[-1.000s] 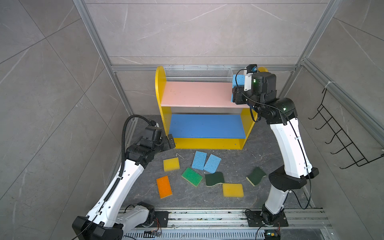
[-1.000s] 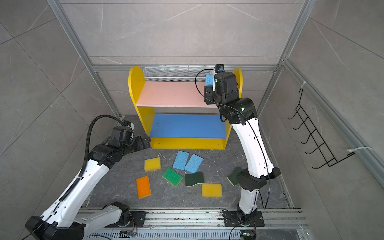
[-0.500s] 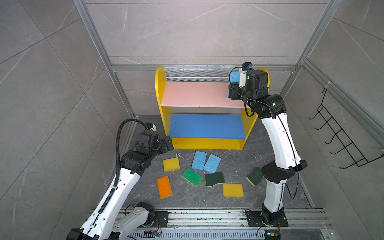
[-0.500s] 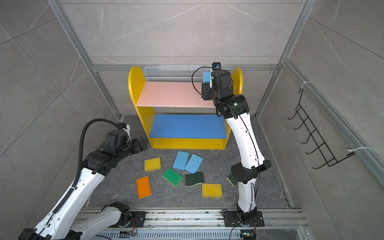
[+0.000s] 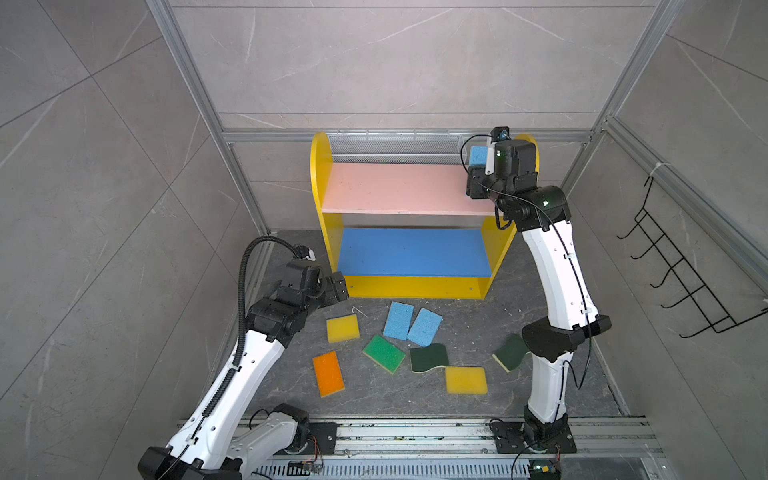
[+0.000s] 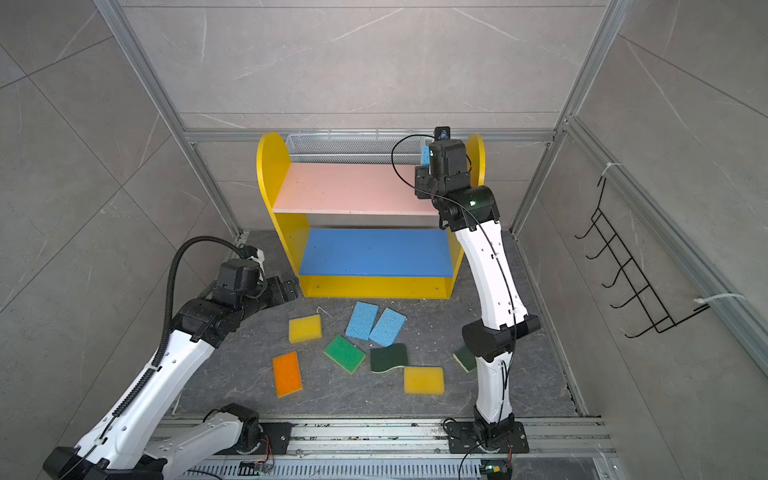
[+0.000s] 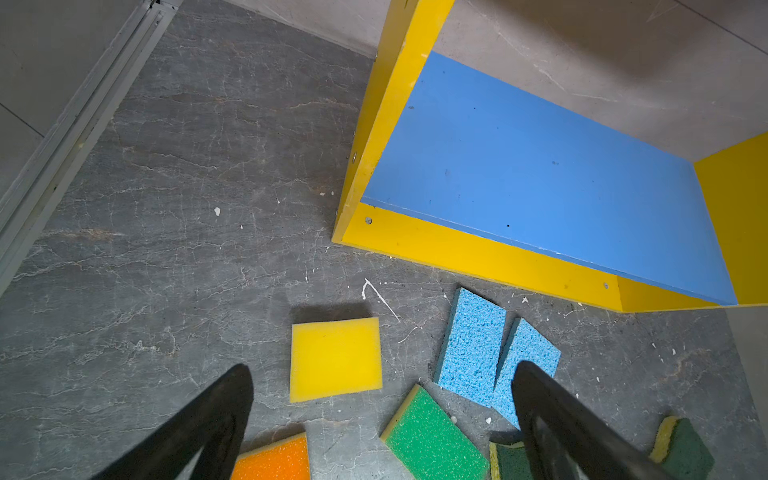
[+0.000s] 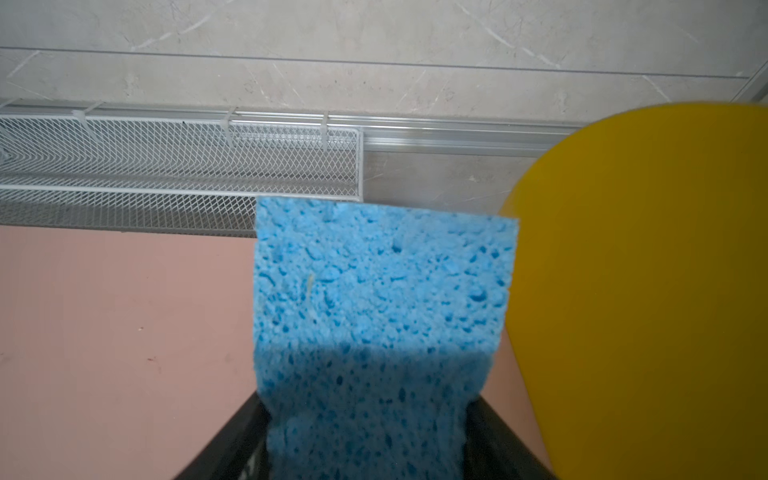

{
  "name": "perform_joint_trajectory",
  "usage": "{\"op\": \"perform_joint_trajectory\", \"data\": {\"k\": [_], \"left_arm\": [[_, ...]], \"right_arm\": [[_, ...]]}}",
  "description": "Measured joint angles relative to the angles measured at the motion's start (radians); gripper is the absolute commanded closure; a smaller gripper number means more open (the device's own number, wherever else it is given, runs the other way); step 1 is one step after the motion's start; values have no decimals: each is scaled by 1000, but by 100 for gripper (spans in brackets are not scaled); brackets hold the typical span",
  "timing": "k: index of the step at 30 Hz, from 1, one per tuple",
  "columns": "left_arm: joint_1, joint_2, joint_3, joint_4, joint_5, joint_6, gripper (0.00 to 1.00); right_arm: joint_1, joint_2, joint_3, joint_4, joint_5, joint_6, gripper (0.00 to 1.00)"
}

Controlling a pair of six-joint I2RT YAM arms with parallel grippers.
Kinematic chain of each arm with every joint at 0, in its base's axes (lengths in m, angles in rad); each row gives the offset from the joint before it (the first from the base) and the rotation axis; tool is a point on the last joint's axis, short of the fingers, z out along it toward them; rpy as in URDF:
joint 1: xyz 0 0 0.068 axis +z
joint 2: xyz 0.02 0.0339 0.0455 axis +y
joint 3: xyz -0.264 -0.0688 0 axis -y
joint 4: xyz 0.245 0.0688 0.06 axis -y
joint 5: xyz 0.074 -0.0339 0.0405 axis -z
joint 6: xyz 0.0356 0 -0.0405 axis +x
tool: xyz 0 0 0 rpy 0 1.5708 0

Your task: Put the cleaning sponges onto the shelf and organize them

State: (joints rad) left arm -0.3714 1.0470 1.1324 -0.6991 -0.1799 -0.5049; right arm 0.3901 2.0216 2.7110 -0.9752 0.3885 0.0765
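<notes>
Right wrist view: my right gripper (image 8: pixel 365 419) pinches a light blue sponge (image 8: pixel 382 282) over the far right corner of the pink top board (image 8: pixel 124 311) of the shelf (image 5: pixel 415 286), beside its yellow side panel (image 8: pixel 644 270); I should lower it flat, square to the panel, before releasing. My left gripper (image 7: pixel 382 368) gapes empty.

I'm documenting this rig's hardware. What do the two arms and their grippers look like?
Both are white-shelled with black joints and bases. The left arm carries a ribbed black hose; the right arm has thin black cable and green status lights. The left gripper and right gripper have black fingers.
</notes>
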Motion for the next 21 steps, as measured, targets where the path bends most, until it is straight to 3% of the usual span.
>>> {"op": "perform_joint_trajectory", "data": {"k": [21], "left_arm": [[0, 21, 0, 19, 7, -14, 0]], "right_arm": [[0, 51, 25, -69, 45, -69, 30]]}}
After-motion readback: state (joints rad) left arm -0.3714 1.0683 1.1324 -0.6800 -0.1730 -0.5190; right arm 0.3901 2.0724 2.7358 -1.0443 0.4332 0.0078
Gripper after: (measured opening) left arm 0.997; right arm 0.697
